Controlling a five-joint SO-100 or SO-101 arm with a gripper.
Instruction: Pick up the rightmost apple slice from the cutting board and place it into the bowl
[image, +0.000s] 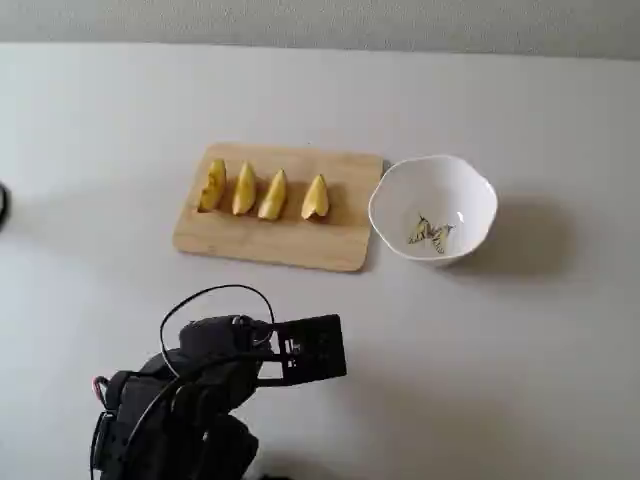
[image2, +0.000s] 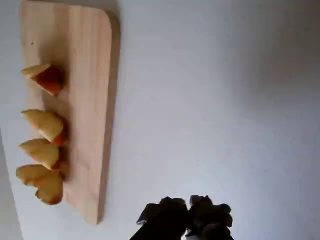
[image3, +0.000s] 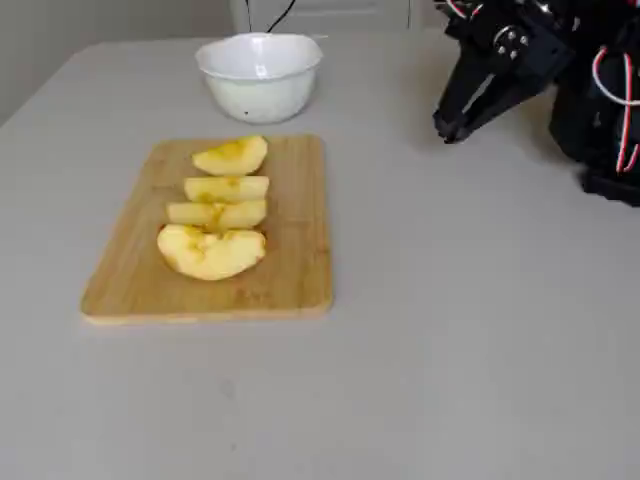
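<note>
The cutting board (image: 270, 240) carries four pale-yellow apple slices in a row. The rightmost apple slice (image: 315, 197) lies nearest the bowl (image: 470, 190), a white bowl with a wavy rim and a butterfly inside, just right of the board. This slice is the top one in the wrist view (image2: 45, 77) and the one closest to the bowl in a fixed view (image3: 232, 155). My gripper (image: 325, 352) hovers over the table in front of the board, well apart from it. Its jaws are together and hold nothing, as the wrist view (image2: 187, 217) and a fixed view (image3: 447, 127) show.
The leftmost slice (image: 211, 185) is darker yellow with brown marks. The arm's black body and cables (image: 180, 400) fill the lower left of a fixed view. Bare grey table (image: 480, 350) lies between the gripper and the bowl.
</note>
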